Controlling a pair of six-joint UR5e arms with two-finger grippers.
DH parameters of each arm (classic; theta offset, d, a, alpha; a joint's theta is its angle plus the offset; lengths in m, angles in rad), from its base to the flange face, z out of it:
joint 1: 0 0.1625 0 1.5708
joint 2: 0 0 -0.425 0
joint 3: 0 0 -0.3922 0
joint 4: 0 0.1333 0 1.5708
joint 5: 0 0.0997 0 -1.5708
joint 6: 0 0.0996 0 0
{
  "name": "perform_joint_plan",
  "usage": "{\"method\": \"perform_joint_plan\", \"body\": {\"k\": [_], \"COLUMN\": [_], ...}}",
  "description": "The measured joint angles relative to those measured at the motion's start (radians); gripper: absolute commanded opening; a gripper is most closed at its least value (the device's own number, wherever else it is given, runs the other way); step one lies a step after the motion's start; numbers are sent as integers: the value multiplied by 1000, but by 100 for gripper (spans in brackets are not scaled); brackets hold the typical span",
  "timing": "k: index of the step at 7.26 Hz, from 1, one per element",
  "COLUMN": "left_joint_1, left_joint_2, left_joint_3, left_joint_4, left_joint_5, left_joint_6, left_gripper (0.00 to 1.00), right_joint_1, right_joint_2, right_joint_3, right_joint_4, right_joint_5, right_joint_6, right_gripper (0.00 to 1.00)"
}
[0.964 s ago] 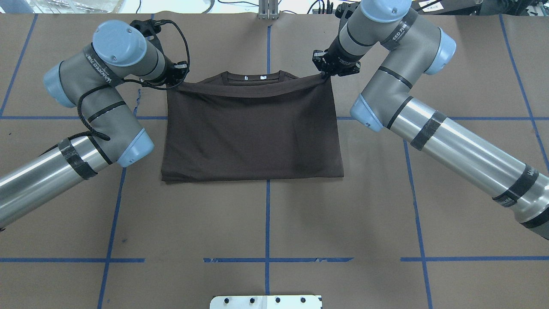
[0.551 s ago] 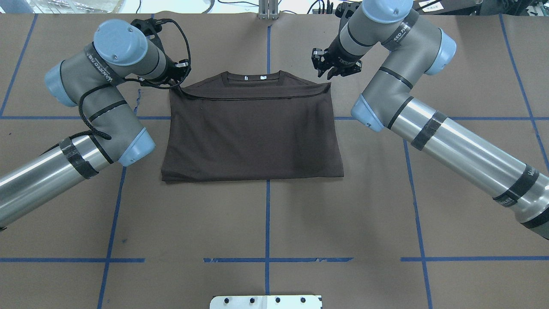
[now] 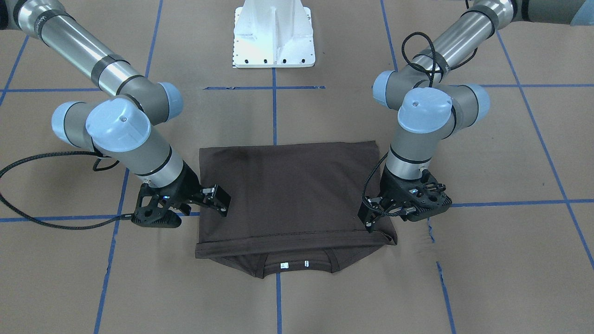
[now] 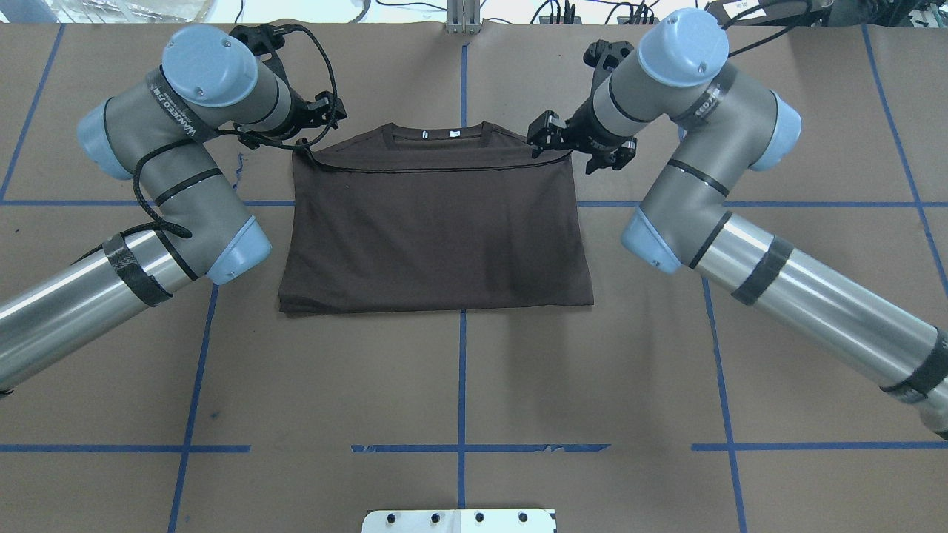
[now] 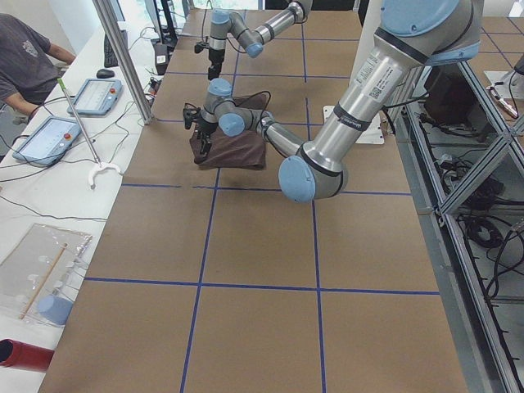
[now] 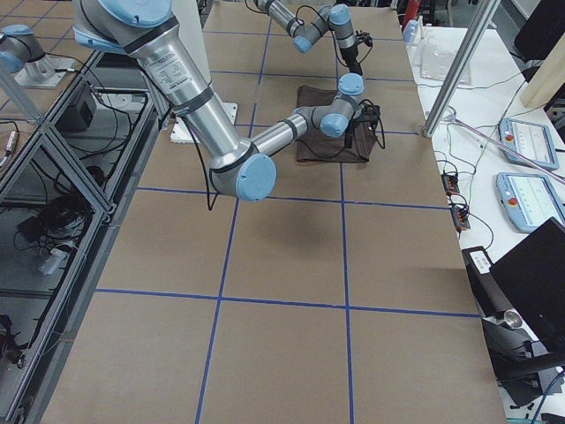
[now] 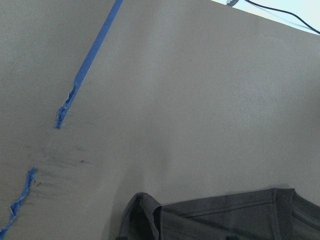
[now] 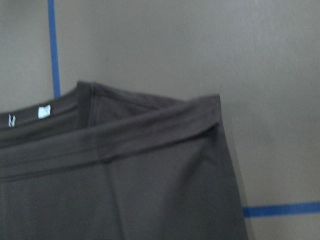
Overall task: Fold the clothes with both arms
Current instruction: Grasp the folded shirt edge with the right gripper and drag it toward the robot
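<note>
Brown-grey T-shirt (image 4: 437,237) is lying folded on the table (image 4: 459,385), fold edge toward the robot, hem (image 4: 437,169) sitting just short of the collar (image 4: 437,133), so you're getting a wide rectangular stack. Both arms are reaching far, elbows out. The right gripper (image 3: 222,200) is hanging spread open over its corner. The left gripper (image 3: 370,219) is hanging wide open above its corner, not pinching.

Matt knit cloth T-shirt (image 4: 437,229), matt brown paper table (image 4: 333,385), shiny metal left arm (image 4: 52,318)
</note>
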Motion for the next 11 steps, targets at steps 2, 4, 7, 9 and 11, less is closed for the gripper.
{"method": "perform_joint_plan", "body": {"k": [2, 4, 7, 9, 11], "left_joint_1": [1, 3, 3, 3, 3], "left_joint_2": [1, 1, 5, 7, 7], "left_joint_3": [-51, -81, -96, -103, -106], "left_joint_4": [25, 47, 52, 52, 52], "left_joint_5": [0, 1, 2, 1, 0], "left_joint_6": [-6, -15, -26, -29, -31], "left_gripper": [100, 100, 100, 100, 100], "right_joint_1": [-99, -145, -171, -168, -146], "right_joint_2": [-135, -191, -204, -203, -204], "right_joint_3": [135, 181, 191, 191, 194], "right_joint_4": [-3, -4, -5, -5, -4], "right_joint_5": [-67, -81, -78, -62, -13], "right_joint_6": [38, 43, 44, 37, 32], "right_gripper": [100, 85, 0, 0, 0]}}
